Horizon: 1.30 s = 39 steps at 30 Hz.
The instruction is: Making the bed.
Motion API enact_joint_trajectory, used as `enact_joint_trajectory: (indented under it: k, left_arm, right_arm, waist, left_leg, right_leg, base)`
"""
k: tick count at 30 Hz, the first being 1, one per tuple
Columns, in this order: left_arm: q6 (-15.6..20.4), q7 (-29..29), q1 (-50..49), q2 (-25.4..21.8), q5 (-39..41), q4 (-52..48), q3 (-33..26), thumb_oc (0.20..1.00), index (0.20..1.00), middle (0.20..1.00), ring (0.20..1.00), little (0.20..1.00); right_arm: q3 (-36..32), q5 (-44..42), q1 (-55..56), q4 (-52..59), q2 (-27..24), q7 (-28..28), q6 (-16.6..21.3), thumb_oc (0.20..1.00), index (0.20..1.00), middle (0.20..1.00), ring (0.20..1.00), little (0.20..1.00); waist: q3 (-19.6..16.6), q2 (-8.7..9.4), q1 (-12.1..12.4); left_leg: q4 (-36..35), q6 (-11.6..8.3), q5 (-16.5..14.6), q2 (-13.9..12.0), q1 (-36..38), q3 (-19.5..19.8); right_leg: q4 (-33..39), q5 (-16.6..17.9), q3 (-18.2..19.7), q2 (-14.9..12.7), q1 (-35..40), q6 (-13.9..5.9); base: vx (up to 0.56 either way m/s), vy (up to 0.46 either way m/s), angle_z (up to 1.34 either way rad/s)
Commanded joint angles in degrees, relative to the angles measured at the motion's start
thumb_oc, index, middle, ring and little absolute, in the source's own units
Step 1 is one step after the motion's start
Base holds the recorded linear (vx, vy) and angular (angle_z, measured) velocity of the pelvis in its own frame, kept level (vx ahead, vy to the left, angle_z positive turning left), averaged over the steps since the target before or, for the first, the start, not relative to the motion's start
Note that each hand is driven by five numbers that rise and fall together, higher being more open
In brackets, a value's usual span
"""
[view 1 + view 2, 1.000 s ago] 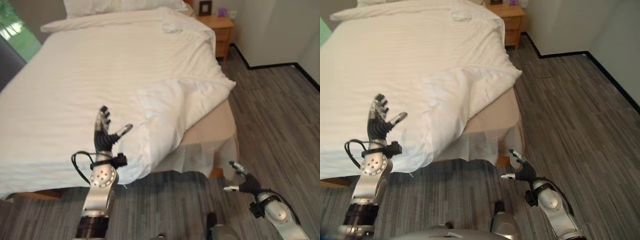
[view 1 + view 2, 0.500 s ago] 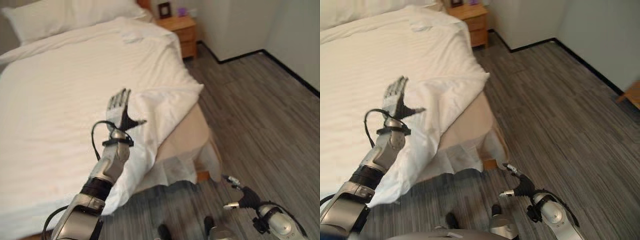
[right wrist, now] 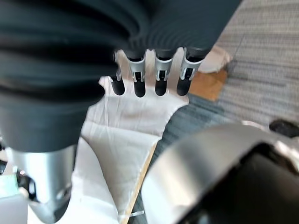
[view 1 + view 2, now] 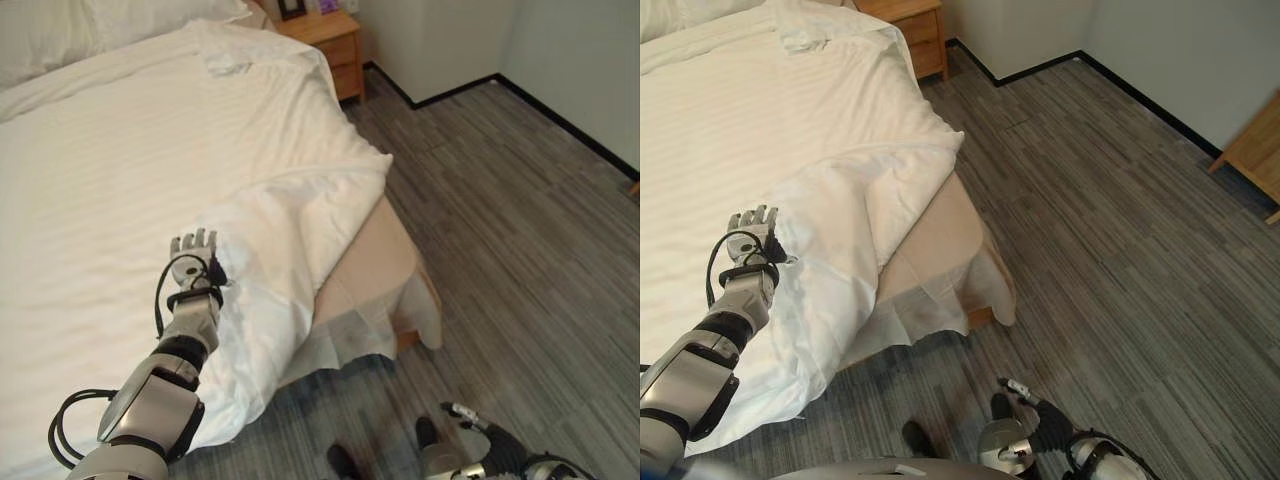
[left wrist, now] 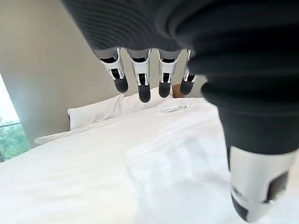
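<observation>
Left hand (image 4: 193,245), fingers loosely extended and empty, now lowered onto the folded-back duvet (image 4: 290,215); smoothing or grasping probably next.

**What I count around me**

I count one bed (image 4: 120,150) in front of me, with one white duvet (image 4: 280,230) spread over it, one corner folded back. At its head I see two pillows (image 5: 96,111). One wooden nightstand (image 4: 330,35) stands beside the bed, and I can make out one more piece of wooden furniture (image 4: 1250,150) at the far wall. I have two hands: my left hand (image 4: 192,250) and my right hand (image 4: 470,420).
</observation>
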<state>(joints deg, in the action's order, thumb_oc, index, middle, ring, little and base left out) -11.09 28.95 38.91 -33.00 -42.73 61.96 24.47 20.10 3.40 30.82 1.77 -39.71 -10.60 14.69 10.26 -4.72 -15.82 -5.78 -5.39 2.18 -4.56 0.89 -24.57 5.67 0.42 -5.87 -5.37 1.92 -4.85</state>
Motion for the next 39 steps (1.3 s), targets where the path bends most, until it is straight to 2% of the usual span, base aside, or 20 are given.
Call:
enact_joint_trajectory:
  k: [1,7,8,9,11,13,17,18,19,20,21,22,24,27,28,29,30,33,34,39]
  left_arm:
    - [0.45,2.79,11.02,-4.82,4.98,5.37,-0.38,1.0,1.0,1.0,1.0,1.0]
    - [1.09,5.18,15.21,-7.26,8.85,6.0,0.42,1.0,1.0,1.0,1.0,1.0]
    - [1.04,5.57,16.79,-8.99,9.03,6.44,1.08,1.0,1.0,1.0,1.0,1.0]
    - [1.08,5.55,16.87,-9.02,9.04,6.48,1.17,1.0,1.0,1.0,1.0,1.0]
    - [1.09,6.36,20.62,-12.48,10.98,6.76,2.14,1.0,1.0,1.0,1.0,1.0]
    - [1.38,6.37,21.63,-13.01,11.6,7.6,2.62,1.0,1.0,1.0,1.0,1.0]
    - [1.85,3.91,22.29,-15.0,13.58,11.47,3.2,1.0,1.0,1.0,1.0,1.0]
    - [1.77,0.68,20.03,-13.79,14.35,15.63,2.2,1.0,1.0,1.0,1.0,1.0]
    - [1.93,0.65,20.01,-13.77,14.33,15.82,2.09,0.922,0.922,0.922,0.922,0.922]
    - [3.5,-1.3,17.79,-9.86,19.72,17.93,-1.52,0.404,0.404,0.404,0.404,0.404]
    - [4.86,-1.53,15.4,-5.47,23.85,17.5,-5.1,0.2,0.2,0.2,0.2,0.2]
    - [4.84,-1.46,15.14,-5.23,23.92,17.4,-5.25,0.2,0.2,0.2,0.2,0.2]
    - [6.96,-1.81,14.09,-0.57,27.83,15.45,-6.95,0.2,0.2,0.2,0.2,0.2]
    - [8.16,-1.93,14.39,4.51,29.22,11.77,-5.79,0.2,0.2,0.2,0.2,0.2]
    - [8.1,-1.9,14.36,4.65,29.25,11.71,-5.77,0.2,0.2,0.2,0.2,0.2]
    - [10.3,-1.38,14.92,8.31,30.63,7.18,-4.58,0.2,0.2,0.2,0.2,0.2]
    - [11.77,-0.96,14.99,10.89,31.24,1.79,-2.94,0.2,0.2,0.2,0.2,0.2]
    - [12.78,-0.72,14.63,13.02,30.95,-2.93,-1.49,0.2,0.2,0.2,0.2,0.2]
    - [14.39,-1.37,13.35,16.51,31.88,-8.95,0.11,0.2,0.2,0.2,0.2,0.2]
    - [17.29,-6.41,10.46,23.32,30.8,-23.48,7.3,0.2,0.2,0.2,0.2,0.2]
  right_arm:
    - [2.15,-1.17,0.37,1.81,-0.06,-0.68,3.43,1.0,1.0,1.0,1.0,1.0]
    - [4.15,-1.21,-1.47,-0.63,-0.2,-0.21,3.74,1.0,1.0,1.0,1.0,1.0]
    - [4.61,-1.04,-2.03,-1.59,-0.32,0.09,3.78,1.0,1.0,1.0,1.0,1.0]
    - [4.68,-1.05,-2.13,-1.69,-0.23,0.11,3.78,1.0,1.0,1.0,1.0,1.0]
    - [4.93,-1.79,-3.07,-3.15,-0.3,0.25,3.72,1.0,1.0,1.0,1.0,1.0]
    - [5.31,-1.9,-3.65,-4.0,-0.11,0.32,3.81,1.0,1.0,1.0,1.0,1.0]
    - [5.82,-2.44,-5.68,-6.84,0.69,0.97,3.4,1.0,1.0,1.0,1.0,1.0]
    - [5.84,-2.66,-6.85,-7.25,1.3,0.71,2.98,1.0,1.0,1.0,1.0,1.0]
    - [5.9,-2.69,-6.92,-7.33,1.18,0.71,2.99,1.0,1.0,1.0,1.0,1.0]
    - [5.81,-2.9,-8.7,-6.27,0.57,0.34,1.96,1.0,1.0,1.0,1.0,1.0]
    - [4.29,-4.95,-6.17,-2.29,-0.45,-1.13,2.45,1.0,1.0,1.0,1.0,1.0]
    - [4.0,-5.08,-5.78,-1.98,-0.77,-1.25,2.31,1.0,1.0,1.0,1.0,1.0]
    - [2.68,-6.37,-3.26,0.82,-2.41,-2.53,2.42,1.0,1.0,1.0,1.0,1.0]
    - [1.11,-6.91,-0.97,1.74,-3.84,-3.1,2.32,1.0,1.0,1.0,1.0,1.0]
    - [0.95,-6.92,-0.81,1.79,-3.87,-3.12,2.32,1.0,1.0,1.0,1.0,1.0]
    - [1.07,-6.62,-0.62,0.93,-3.8,-2.98,2.07,1.0,1.0,1.0,1.0,1.0]
    - [1.03,-6.32,-0.58,0.14,-3.53,-2.79,1.91,1.0,1.0,1.0,1.0,1.0]
    - [1.08,-6.29,-0.77,-0.5,-3.14,-2.7,1.72,1.0,1.0,1.0,1.0,1.0]
    - [1.64,-6.36,-1.22,-1.86,-2.63,-2.68,1.35,1.0,1.0,1.0,1.0,1.0]
    - [2.92,-6.59,-3.29,-6.68,-1.22,-2.43,-0.36,1.0,1.0,1.0,1.0,1.0]
  waist:
    - [-2.47,2.32,0.57]
    - [-2.46,2.68,0.44]
    - [-2.24,2.75,0.28]
    - [-2.67,2.55,0.4]
    - [-1.65,2.43,0.63]
    - [-1.62,2.43,0.48]
    - [-0.98,2.13,0.24]
    - [-0.8,2.23,0.47]
    - [-1.0,2.07,0.32]
    - [-0.99,2.25,0.85]
    - [-0.92,2.36,0.72]
    - [-0.98,2.14,0.75]
    - [-1.42,2.29,0.66]
    - [-2.7,1.94,0.38]
    - [-2.6,1.88,0.43]
    - [-3.59,1.9,0.14]
    - [-3.77,2.25,-0.08]
    - [-3.88,2.37,-0.11]
    - [-4.35,2.62,-0.31]
    - [-5.58,3.02,-0.97]
  left_leg:
    - [0.78,-5.24,3.28,-4.19,1.69,-2.18]
    - [0.78,-5.46,4.21,-5.0,-3.39,-1.95]
    - [0.78,-5.55,4.42,-5.26,-4.98,-2.04]
    - [0.78,-6.0,3.08,-5.12,-4.64,-1.36]
    - [0.78,-6.18,3.74,-5.66,-8.14,-0.9]
    - [0.78,-6.26,3.93,-5.65,-9.32,-0.78]
    - [0.78,-6.5,4.92,-5.96,-13.83,-0.46]
    - [0.78,-6.4,5.06,-5.88,-14.82,-0.16]
    - [0.78,-6.37,5.08,-5.85,-15.06,-0.09]
    - [0.78,-6.26,4.88,-5.62,-15.05,0.19]
    - [0.78,-6.17,4.58,-5.28,-14.35,0.41]
    - [0.78,-6.17,4.54,-5.28,-14.25,0.41]
    - [0.78,-6.15,4.04,-5.12,-13.09,0.5]
    - [0.78,-6.1,3.31,-4.88,-11.12,0.61]
    - [0.78,-6.1,3.28,-4.88,-10.97,0.64]
    - [0.78,-5.94,2.94,-4.59,-9.49,0.78]
    - [0.78,-5.26,3.95,-4.24,-8.3,0.23]
    - [0.78,-5.09,3.65,-3.94,-6.95,0.41]
    - [0.78,-4.89,3.18,-3.74,-5.09,0.46]
    - [0.78,-4.28,2.09,-3.34,-0.36,0.5]
  right_leg:
    - [-0.67,4.36,2.27,-3.13,-5.96,-6.13]
    - [-0.67,5.76,2.79,-2.92,-11.91,-6.33]
    - [-0.67,6.39,2.96,-2.87,-13.84,-6.48]
    - [-0.67,5.24,3.24,-3.0,-13.53,-6.95]
    - [-0.67,6.12,3.16,-3.17,-17.09,-7.3]
    - [-0.67,6.45,3.2,-3.06,-18.32,-7.3]
    - [-0.67,7.66,3.41,-3.33,-22.52,-7.53]
    - [-0.67,7.73,3.45,-3.51,-23.13,-7.43]
    - [-0.67,7.73,3.38,-3.54,-23.32,-7.44]
    - [-0.67,7.35,3.21,-3.67,-23.04,-7.25]
    - [-0.67,6.93,3.2,-3.81,-22.33,-7.04]
    - [-0.67,6.9,3.19,-3.81,-22.22,-7.05]
    - [-0.67,6.4,3.12,-3.83,-21.22,-6.75]
    - [-0.67,5.75,2.67,-3.98,-19.05,-6.56]
    - [-0.67,5.71,2.62,-3.99,-18.87,-6.57]
    - [-0.67,5.4,2.09,-4.13,-17.18,-6.55]
    - [-0.67,6.44,1.46,-4.25,-16.02,-6.12]
    - [-0.67,6.22,1.26,-4.38,-14.61,-6.18]
    - [-0.67,6.01,0.88,-4.51,-12.64,-6.22]
    - [-0.67,5.52,0.97,-4.58,-8.09,-6.21]
  base:
    - [0.01,-0.061,-0.03]
    - [-0.03,-0.021,-0.03]
    - [0.04,0.025,-0.07]
    - [0.06,0.025,-0.02]
    - [0.0,0.015,-0.02]
    - [-0.04,-0.004,-0.03]
    - [-0.05,0.01,0.02]
    - [-0.01,0.005,-0.06]
    - [0.0,0.008,-0.07]
    - [0.0,0.0,0.0]
    - [0.0,0.0,0.0]
    - [0.0,0.01,0.11]
    - [0.01,0.004,0.14]
    - [0.02,0.004,0.07]
    - [0.04,-0.017,0.11]
    - [-0.05,-0.039,0.19]
    - [-0.05,-0.039,0.22]
    - [-0.02,-0.019,0.09]
    - [0.02,-0.037,-0.07]
    - [0.0,-0.036,-0.07]
